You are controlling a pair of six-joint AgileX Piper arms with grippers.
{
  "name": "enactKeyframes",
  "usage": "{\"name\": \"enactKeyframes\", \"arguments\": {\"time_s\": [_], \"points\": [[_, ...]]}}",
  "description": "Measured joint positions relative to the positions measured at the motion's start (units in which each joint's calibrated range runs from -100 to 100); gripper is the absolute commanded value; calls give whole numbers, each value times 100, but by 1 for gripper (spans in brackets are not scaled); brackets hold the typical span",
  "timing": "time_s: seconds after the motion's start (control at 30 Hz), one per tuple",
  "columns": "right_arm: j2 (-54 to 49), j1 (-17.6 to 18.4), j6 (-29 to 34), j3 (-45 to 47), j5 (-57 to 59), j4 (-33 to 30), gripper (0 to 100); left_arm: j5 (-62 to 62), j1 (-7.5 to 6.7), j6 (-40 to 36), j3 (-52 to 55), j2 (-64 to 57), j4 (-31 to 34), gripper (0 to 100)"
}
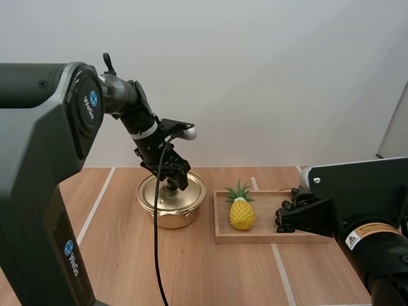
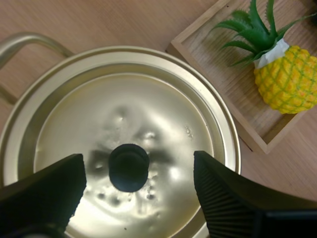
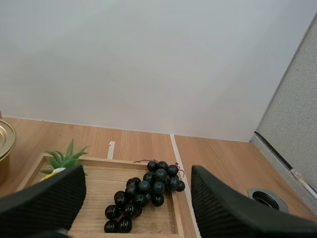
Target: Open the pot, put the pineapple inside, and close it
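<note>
Left gripper (image 1: pixel 173 182) (image 2: pixel 138 171) hangs over the pot (image 1: pixel 167 218), fingers spread wide. The black knob (image 2: pixel 129 167) of the lid (image 1: pixel 188 190) (image 2: pixel 148 109) sits between the two fingertips, nearer the left one. Nothing is held, and a gap shows between knob and finger on both sides. The lid is on the pot and lies level.

Pineapple (image 1: pixel 241 213) (image 2: pixel 290 79) (image 3: pixel 63 157) lies in the wooden tray (image 1: pixel 268 238) (image 2: pixel 210 52) (image 3: pixel 96 174), at the end nearest the pot and well apart from the left gripper. The tray sits just beside the pot, to the pot's right in the high view.

Right gripper (image 3: pixel 138 201) is raised near the tray's right end, its ribbed fingers standing wide apart with nothing between them. A bunch of dark grapes (image 3: pixel 143 191) lies in the tray ahead of it, and the pineapple's leaves are farther off at the other end.

Desk (image 1: pixel 127 255) is light wood grain, crossed by pale lines (image 1: pixel 99 204). A plain pale wall (image 1: pixel 268 70) stands behind it.

Pot is shiny gold metal with a loop handle (image 2: pixel 25 40) at the side, and its lid is faintly dented around the knob. Pineapple is yellow with an orange diamond pattern and a green spiky crown, and it rests on its side.
</note>
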Motion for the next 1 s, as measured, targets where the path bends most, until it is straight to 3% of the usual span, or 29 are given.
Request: {"name": "enactKeyframes", "arguments": {"time_s": [0.4, 0.43, 0.53, 1.0], "points": [[0, 0, 0, 0, 0, 0, 100, -285, -19, 8, 0, 52, 396, 100], [0, 0, 0, 0, 0, 0, 100, -285, -19, 8, 0, 52, 413, 84], [0, 0, 0, 0, 0, 0, 100, -285, -19, -7, 0, 52, 448, 0], [0, 0, 0, 0, 0, 0, 100, -318, -28, -60, -12, 26, 422, 0]]}}
